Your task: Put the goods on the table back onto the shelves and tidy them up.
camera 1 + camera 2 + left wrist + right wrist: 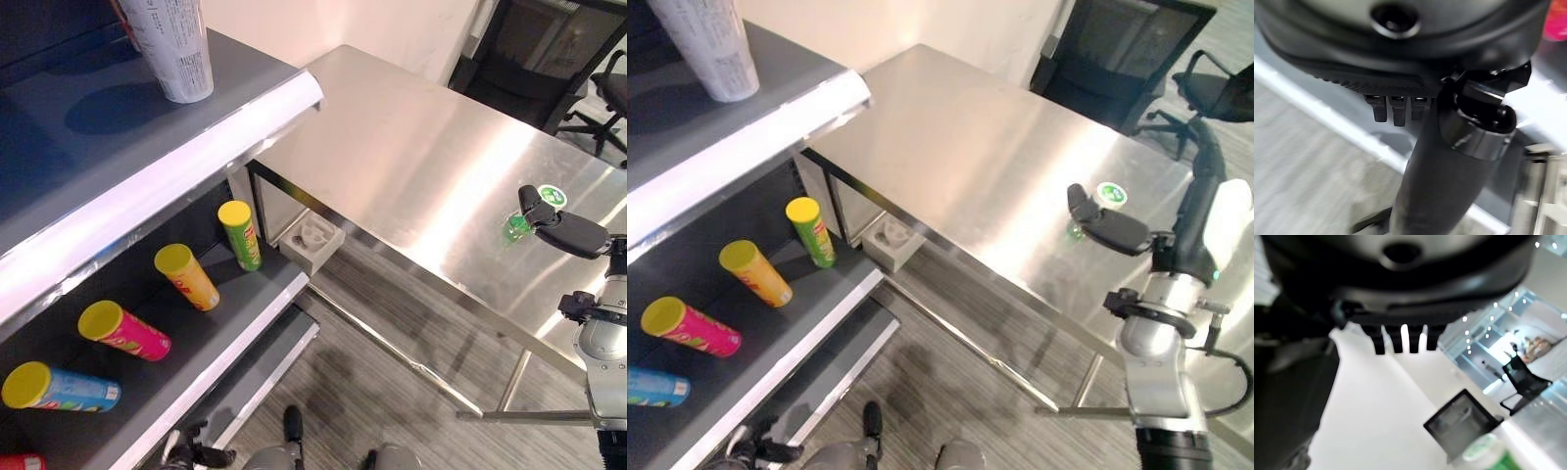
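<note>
Past the far corner of the steel work area, a black office chair [549, 59] with a mesh back stands against the pale wall [392, 24]. A second black chair [609, 103] on a wheeled base sits just beside it, near the edge of the room. Down below, a small white moulded tray [313, 240] rests on the grey wood-look floor [392, 362], tucked close to the foot of the metal frame.
</note>
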`<state>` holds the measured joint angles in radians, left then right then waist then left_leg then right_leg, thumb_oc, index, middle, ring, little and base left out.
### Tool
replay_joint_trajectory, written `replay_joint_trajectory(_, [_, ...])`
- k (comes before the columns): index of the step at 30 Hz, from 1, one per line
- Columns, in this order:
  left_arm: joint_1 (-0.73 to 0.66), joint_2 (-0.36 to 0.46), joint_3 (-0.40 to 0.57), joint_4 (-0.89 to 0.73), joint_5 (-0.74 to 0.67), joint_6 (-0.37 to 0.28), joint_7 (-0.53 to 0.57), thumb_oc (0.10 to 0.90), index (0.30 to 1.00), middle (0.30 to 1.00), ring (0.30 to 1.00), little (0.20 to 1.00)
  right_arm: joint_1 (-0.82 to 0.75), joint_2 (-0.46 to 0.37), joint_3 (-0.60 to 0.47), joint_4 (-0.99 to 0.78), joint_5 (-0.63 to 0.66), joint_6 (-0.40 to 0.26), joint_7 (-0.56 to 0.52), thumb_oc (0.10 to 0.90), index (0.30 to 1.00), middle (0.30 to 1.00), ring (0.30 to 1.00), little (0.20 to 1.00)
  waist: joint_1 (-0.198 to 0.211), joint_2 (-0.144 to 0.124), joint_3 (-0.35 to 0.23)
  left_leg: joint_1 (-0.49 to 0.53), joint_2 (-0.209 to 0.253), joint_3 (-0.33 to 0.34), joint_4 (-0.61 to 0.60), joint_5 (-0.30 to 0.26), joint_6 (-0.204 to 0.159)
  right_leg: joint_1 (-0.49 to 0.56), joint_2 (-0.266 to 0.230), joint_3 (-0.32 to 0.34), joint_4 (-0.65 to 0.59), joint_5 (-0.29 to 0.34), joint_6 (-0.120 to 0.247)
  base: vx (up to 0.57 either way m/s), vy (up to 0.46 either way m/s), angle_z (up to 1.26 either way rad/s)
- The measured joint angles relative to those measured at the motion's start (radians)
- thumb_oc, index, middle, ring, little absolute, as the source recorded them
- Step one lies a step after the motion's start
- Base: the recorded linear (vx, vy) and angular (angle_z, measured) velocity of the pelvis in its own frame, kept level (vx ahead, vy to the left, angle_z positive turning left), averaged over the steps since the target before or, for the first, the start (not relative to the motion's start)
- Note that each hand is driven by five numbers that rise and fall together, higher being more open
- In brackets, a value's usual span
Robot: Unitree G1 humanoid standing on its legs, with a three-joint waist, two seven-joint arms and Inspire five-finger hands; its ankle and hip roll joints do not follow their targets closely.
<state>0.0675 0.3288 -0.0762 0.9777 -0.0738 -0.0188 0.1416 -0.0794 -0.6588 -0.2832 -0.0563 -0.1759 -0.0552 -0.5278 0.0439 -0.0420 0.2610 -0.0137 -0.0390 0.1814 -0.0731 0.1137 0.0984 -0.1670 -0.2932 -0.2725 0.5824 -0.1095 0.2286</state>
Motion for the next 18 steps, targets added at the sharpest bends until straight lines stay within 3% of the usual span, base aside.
replay_joint_trajectory(2, [0.005,-0.008,-0.015,-0.005,0.001,0.002,0.000,0.800,0.900,0.900,0.900,0.900,-0.002,-0.003,-0.013,0.002,0.001,0.000,-0.001,0.800,0.900,0.900,0.900,0.900,0.013,-0.001,-0.001,0.002,-0.001,-0.013,0.001,-0.017,-0.012,0.040,-0.068,-0.047,-0.224,0.040,-0.035,0.10,-0.164,0.16])
replay_joint_trajectory(3, [0.006,-0.006,-0.033,-0.007,0.001,0.002,0.000,0.800,0.900,0.900,0.900,0.900,-0.014,-0.003,-0.016,0.003,0.001,0.000,0.000,0.800,0.900,0.900,0.900,0.900,0.025,0.001,0.000,-0.002,0.004,-0.023,-0.002,-0.020,-0.007,0.073,-0.089,-0.051,-0.347,0.081,-0.034,0.15,-0.272,0.14])
replay_joint_trajectory(4, [0.008,-0.007,-0.031,-0.007,0.001,0.003,0.000,0.800,0.900,0.900,0.900,0.900,-0.018,-0.003,-0.011,0.003,0.001,0.000,0.001,0.800,0.900,0.900,0.900,0.900,0.036,0.000,0.000,-0.001,0.010,-0.032,-0.002,-0.022,-0.015,0.084,-0.099,-0.049,-0.388,0.108,-0.035,0.21,-0.342,0.17])
replay_joint_trajectory(5, [0.010,-0.007,-0.028,-0.007,0.001,0.003,0.001,0.800,0.900,0.900,0.900,0.900,-0.020,-0.003,-0.010,0.005,0.001,-0.001,0.002,0.800,0.900,0.900,0.900,0.900,0.044,-0.003,-0.002,0.001,0.010,-0.036,-0.002,-0.024,-0.027,0.097,-0.096,-0.047,-0.426,0.132,-0.029,0.22,-0.323,0.19])
replay_joint_trajectory(7, [0.012,-0.006,-0.014,-0.010,0.001,0.003,0.003,0.800,0.900,0.900,0.900,0.900,0.017,-0.016,-0.026,0.001,0.002,0.002,0.010,0.800,0.900,0.900,0.900,0.900,0.047,-0.015,-0.008,0.010,0.005,-0.067,-0.001,-0.040,-0.055,0.191,-0.058,0.002,-0.638,0.180,0.015,0.13,-0.177,0.40])
replay_joint_trajectory(8, [0.026,-0.004,0.012,-0.021,0.001,0.002,0.003,0.800,0.900,0.900,0.900,0.900,0.023,-0.015,-0.027,0.003,0.004,0.006,0.023,0.800,0.900,0.900,0.900,0.900,0.052,-0.028,-0.014,0.019,0.004,-0.073,-0.005,-0.034,-0.064,0.216,-0.043,-0.009,-0.683,0.213,0.003,0.09,-0.227,0.42])
replay_joint_trajectory(9, [0.048,0.008,0.021,-0.035,0.001,0.002,0.005,0.800,0.900,0.900,0.900,0.900,0.031,-0.014,-0.027,0.003,0.005,0.008,0.025,0.800,0.900,0.900,0.900,0.900,0.052,-0.059,-0.030,0.026,-0.002,-0.077,-0.006,-0.038,-0.087,0.230,-0.022,-0.022,-0.682,0.276,-0.017,0.08,-0.323,0.09])
replay_joint_trajectory(10, [0.070,0.005,0.031,-0.043,0.001,0.002,0.006,0.800,0.900,0.900,0.900,0.900,0.019,-0.018,-0.028,0.013,0.009,0.003,0.027,0.800,0.900,0.900,0.900,0.900,0.057,-0.072,-0.045,0.030,0.009,-0.075,-0.006,-0.043,-0.112,0.235,-0.008,-0.051,-0.677,0.231,-0.031,0.08,-0.335,0.21])
replay_joint_trajectory(11, [0.086,-0.021,0.044,-0.044,0.000,0.004,0.004,0.800,0.900,0.900,0.900,0.900,0.021,-0.017,-0.032,0.021,0.036,0.002,0.039,0.800,0.900,0.900,0.900,0.900,0.037,-0.042,-0.060,0.026,0.052,-0.088,-0.005,-0.034,-0.132,0.249,0.040,-0.061,-0.678,0.234,-0.043,0.07,-0.324,0.16])
replay_joint_trajectory(12, [0.093,-0.032,0.041,-0.047,-0.001,0.002,0.001,0.800,0.900,0.900,0.900,0.900,0.043,-0.017,-0.040,0.020,0.071,0.003,0.052,0.800,0.900,0.900,0.900,0.900,0.034,-0.032,-0.066,0.029,0.083,-0.090,-0.003,-0.033,-0.145,0.255,0.070,-0.065,-0.677,0.230,-0.048,0.03,-0.214,0.24])
replay_joint_trajectory(15, [0.102,-0.055,0.028,-0.056,-0.002,0.003,-0.015,0.800,0.900,0.900,0.900,0.900,0.059,-0.017,-0.062,0.014,0.118,0.000,0.079,0.800,0.900,0.900,0.900,0.900,0.021,-0.017,-0.074,0.024,0.153,-0.086,-0.005,-0.025,-0.183,0.256,0.141,-0.076,-0.677,0.190,-0.097,0.02,-0.156,0.02])
replay_joint_trajectory(18, [0.104,-0.063,0.028,-0.055,-0.003,0.003,-0.020,0.800,0.900,0.900,0.900,0.900,0.061,-0.016,-0.062,0.018,0.144,-0.001,0.087,0.800,0.900,0.900,0.900,0.900,-0.001,0.004,-0.085,0.027,0.189,-0.087,-0.010,-0.016,-0.206,0.261,0.178,-0.080,-0.677,0.173,-0.119,0.01,-0.112,0.04])
